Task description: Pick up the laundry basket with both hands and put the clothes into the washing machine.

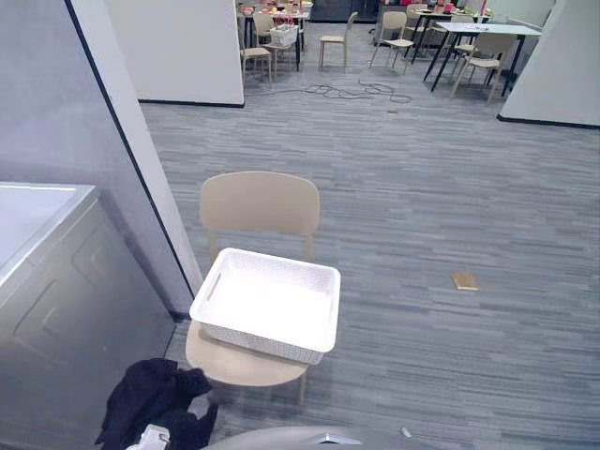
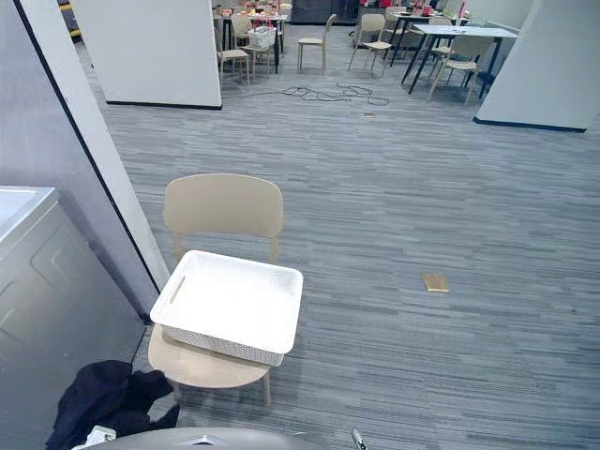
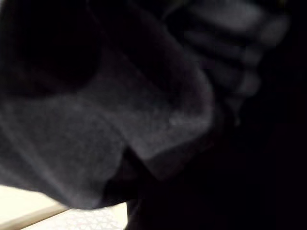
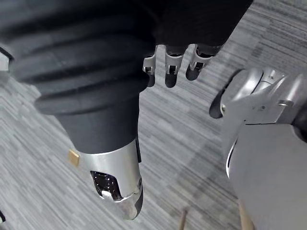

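One dark garment point(image 1: 155, 405) sits bunched at the lower left of the head views, just in front of the grey washing machine point(image 1: 75, 309) and beside the front corner of the beige chair point(image 1: 260, 204). The left hand point(image 1: 151, 437) shows as a pale patch at the garment's lower edge, and its wrist view looks straight into dark cloth, so the hand is at the garment, but I cannot tell whether it grips it. The white laundry basket point(image 1: 270, 347) rests on the chair's seat, well apart from both hands. Its inside looks bare, with no clothes that I can make out. Its long axis runs across the robot from left to right, and a slot handle is cut in the end wall that faces the machine. The right hand point(image 4: 170, 64) hangs low at the robot's right side above the grey carpet point(image 4: 182, 143), its fingers loosely relaxed and holding nothing. As I judge it, the coming move turns on the machine lying to the left of the garment with its pale top higher than the cloth. The left arm is much the nearer, so the cloth would have to go up and leftward over that top edge, while the right hand is too far across to help. Whether the machine's top is open I cannot tell
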Available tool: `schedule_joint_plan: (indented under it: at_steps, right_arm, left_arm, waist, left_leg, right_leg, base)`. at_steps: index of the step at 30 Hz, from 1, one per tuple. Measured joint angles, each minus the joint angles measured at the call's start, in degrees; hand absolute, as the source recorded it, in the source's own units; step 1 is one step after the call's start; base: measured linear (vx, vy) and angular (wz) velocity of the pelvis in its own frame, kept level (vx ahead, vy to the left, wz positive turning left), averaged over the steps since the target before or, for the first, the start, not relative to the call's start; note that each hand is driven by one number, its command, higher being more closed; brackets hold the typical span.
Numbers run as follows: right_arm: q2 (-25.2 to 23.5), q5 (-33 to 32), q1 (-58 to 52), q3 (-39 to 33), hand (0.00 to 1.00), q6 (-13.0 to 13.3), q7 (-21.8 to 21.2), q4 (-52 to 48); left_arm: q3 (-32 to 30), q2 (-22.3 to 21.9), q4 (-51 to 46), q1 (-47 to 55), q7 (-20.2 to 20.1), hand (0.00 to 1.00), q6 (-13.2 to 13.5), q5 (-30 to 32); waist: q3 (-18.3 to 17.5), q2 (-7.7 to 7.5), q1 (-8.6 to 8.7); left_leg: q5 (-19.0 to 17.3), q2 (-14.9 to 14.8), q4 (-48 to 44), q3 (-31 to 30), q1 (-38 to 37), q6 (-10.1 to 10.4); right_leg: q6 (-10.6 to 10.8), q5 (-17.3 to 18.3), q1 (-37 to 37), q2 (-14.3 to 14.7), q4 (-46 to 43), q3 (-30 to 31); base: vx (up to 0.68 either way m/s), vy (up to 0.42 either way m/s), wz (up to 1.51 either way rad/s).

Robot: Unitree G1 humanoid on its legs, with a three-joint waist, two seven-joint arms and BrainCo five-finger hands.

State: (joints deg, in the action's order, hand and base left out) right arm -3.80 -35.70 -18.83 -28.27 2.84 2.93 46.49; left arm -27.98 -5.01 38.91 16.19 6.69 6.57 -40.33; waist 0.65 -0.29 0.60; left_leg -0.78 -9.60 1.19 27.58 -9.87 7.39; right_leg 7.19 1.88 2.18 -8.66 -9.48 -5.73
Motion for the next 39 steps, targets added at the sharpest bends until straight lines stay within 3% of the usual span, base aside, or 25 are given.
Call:
schedule_joint_plan:
  at_steps: [7,10,14,19,20,21,24,26,27,28,29,30,31,32,36,37,38,39]
  right_arm:
    - [0.4,-0.4,2.8,-0.1,0.00,0.1,0.3,4.5]
    - [0.4,-0.2,4.7,-0.4,0.00,0.7,0.2,5.8]
    - [0.7,0.7,6.9,-1.1,0.00,0.7,0.2,6.3]
    - [3.2,4.6,9.4,-0.9,0.00,0.7,0.6,6.3]
    - [3.4,4.6,10.2,-1.0,0.00,0.9,1.1,6.5]
    - [3.9,4.6,10.3,-1.1,0.00,0.9,1.3,6.9]
    - [4.5,4.7,10.0,-1.7,0.00,1.0,1.5,7.4]
    - [4.7,5.4,9.9,-1.6,0.00,1.0,1.5,9.2]
    - [4.7,6.3,10.2,-1.6,0.00,0.9,1.5,10.5]
    - [4.8,6.5,10.5,-1.8,0.00,0.6,1.5,11.5]
    - [3.4,6.8,11.0,-1.6,0.00,0.3,1.5,13.9]
    - [2.7,6.5,11.1,-1.4,0.00,0.0,1.5,15.4]
    - [2.7,6.5,11.1,-1.2,0.00,-0.1,1.5,15.4]
    - [2.8,6.5,11.0,-1.1,0.00,-0.2,1.6,15.4]
    - [3.8,6.4,13.0,1.2,0.00,-0.1,1.5,15.1]
    - [4.5,6.4,13.8,1.2,0.00,-0.1,1.6,15.1]
    - [5.5,6.4,14.4,1.0,0.00,-0.2,2.4,14.9]
    - [6.0,6.4,14.6,1.1,0.00,-0.3,2.7,14.9]
  left_arm:
    - [1.0,-0.1,6.6,-2.4,-1.6,1.00,-0.5,0.6]
    - [1.2,-0.2,7.9,-2.9,-2.1,1.00,-0.5,0.6]
    - [2.9,-0.1,8.5,-4.2,-2.2,1.00,-0.5,0.5]
    - [10.8,0.4,2.7,-3.3,-2.6,1.00,-0.5,-0.1]
    - [11.5,1.0,1.6,-3.2,-3.1,1.00,-0.5,-0.1]
    - [12.6,1.1,0.5,-2.9,-3.4,1.00,-0.5,-0.1]
    - [15.3,1.2,-0.1,-2.6,-3.8,1.00,-0.4,-0.1]
    - [17.2,1.2,-0.2,-3.7,-3.8,1.00,-0.5,-0.1]
    - [18.3,1.2,-0.3,-5.1,-4.0,1.00,-0.5,-0.1]
    - [18.5,1.3,-0.3,-5.9,-4.1,1.00,-0.5,-0.1]
    - [19.3,2.3,-0.4,-6.2,-4.1,1.00,-0.5,-0.2]
    - [19.8,4.6,-0.5,-6.2,-4.1,1.00,-0.5,-0.1]
    - [20.3,5.6,-0.7,-6.1,-4.1,1.00,-0.5,-0.1]
    - [21.0,7.2,-1.9,-5.6,-4.1,1.00,-0.5,-0.1]
    - [22.6,9.8,-2.8,-6.5,-4.2,1.00,-0.4,0.0]
    - [24.4,9.9,-2.7,-6.7,-4.2,1.00,-0.4,0.1]
    - [26.2,9.3,-2.4,-7.1,-4.4,1.00,-0.5,0.9]
    - [27.0,9.1,-2.2,-7.0,-4.5,1.00,-0.5,1.4]
  waist:
    - [0.3,0.06,0.18]
    - [2.2,0.29,0.19]
    - [3.5,0.45,0.20]
    - [5.4,0.39,0.09]
    - [5.5,0.42,0.32]
    - [5.4,0.84,0.49]
    - [5.4,0.88,1.95]
    - [5.2,0.90,3.47]
    - [5.4,0.64,3.85]
    - [5.3,0.74,3.83]
    - [5.2,-0.25,4.26]
    - [4.3,-1.80,4.49]
    - [4.1,-2.06,4.49]
    - [4.1,-2.18,3.93]
    - [3.5,-1.82,2.85]
    - [3.6,-0.53,2.66]
    - [3.2,0.81,2.82]
    - [3.0,1.33,2.85]
  left_leg:
    - [-0.5,0.6,-0.2,0.8,-0.4,0.3]
    - [-0.9,0.1,-1.4,0.5,-0.7,0.4]
    - [-1.5,-0.8,-6.4,-3.8,3.6,-0.2]
    - [-1.2,0.2,-7.9,-10.3,8.2,-1.2]
    - [-1.9,-0.6,-10.7,-9.2,9.4,-2.1]
    - [-5.0,-3.3,-18.8,-7.5,11.5,-4.7]
    - [-7.3,-8.8,-30.6,-8.2,12.0,-4.7]
    - [-6.9,-12.2,-30.8,-9.9,12.6,-5.0]
    - [-7.2,-13.2,-28.5,-10.6,13.0,-4.1]
    - [-9.2,-11.3,-27.0,-10.4,13.2,-1.0]
    - [-10.5,-9.4,-26.7,-10.8,14.7,1.1]
    - [-10.6,-8.2,-26.9,-12.2,16.5,1.3]
    - [-10.8,-7.9,-27.1,-12.7,17.1,1.7]
    - [-11.7,-7.4,-27.7,-13.4,17.9,3.0]
    - [-14.2,-5.9,-32.4,-13.8,22.7,1.9]
    - [-15.4,-5.2,-32.4,-13.5,24.0,1.4]
    - [-15.7,-4.4,-31.1,-13.2,24.4,0.9]
    - [-15.5,-3.9,-29.9,-13.1,24.3,0.5]
  right_leg:
    - [0.4,2.0,1.9,0.0,-3.7,1.7]
    - [0.1,3.3,1.8,0.1,-5.4,1.6]
    - [-0.6,4.3,1.8,-0.4,-6.4,-1.7]
    - [-1.4,8.5,4.0,-5.6,-13.3,-9.1]
    - [-1.0,7.9,4.3,-6.4,-13.3,-9.9]
    - [-0.9,7.6,3.9,-7.0,-13.4,-11.6]
    - [0.2,6.9,3.1,-9.5,-14.0,-14.5]
    - [2.1,5.6,3.7,-11.7,-14.4,-16.7]
    - [3.4,4.5,4.3,-13.6,-14.8,-18.1]
    - [3.9,3.5,4.5,-14.4,-14.7,-18.5]
    - [3.2,3.0,4.5,-14.3,-12.3,-17.1]
    - [2.0,1.9,3.2,-12.6,-7.7,-14.6]
    - [1.3,0.4,2.2,-12.0,-5.8,-14.2]
    - [1.7,-2.9,1.1,-11.9,-2.7,-14.1]
    - [3.8,-8.7,1.4,-13.9,1.4,-15.2]
    - [2.6,-10.9,2.7,-14.9,1.0,-14.9]
    - [-1.3,-13.9,4.7,-15.5,0.0,-14.6]
    - [-3.7,-15.9,5.7,-15.7,-0.5,-14.3]
  base:
    - [0.07,0.001,-0.05]
    - [0.04,-0.040,0.03]
    - [-0.01,-0.067,0.41]
    - [-0.07,-0.041,0.80]
    - [-0.07,-0.025,0.64]
    - [-0.02,-0.009,0.55]
    - [-0.06,0.128,0.66]
    - [-0.05,0.352,0.87]
    - [-0.07,0.441,0.98]
    - [-0.09,0.534,1.06]
    - [-0.09,0.426,0.96]
    - [-0.08,0.356,0.84]
    - [-0.06,0.237,0.64]
    - [-0.06,0.287,0.38]
    - [-0.10,0.223,0.07]
    - [-0.25,0.281,0.04]
    - [-0.20,0.198,0.05]
    - [-0.15,0.206,0.02]
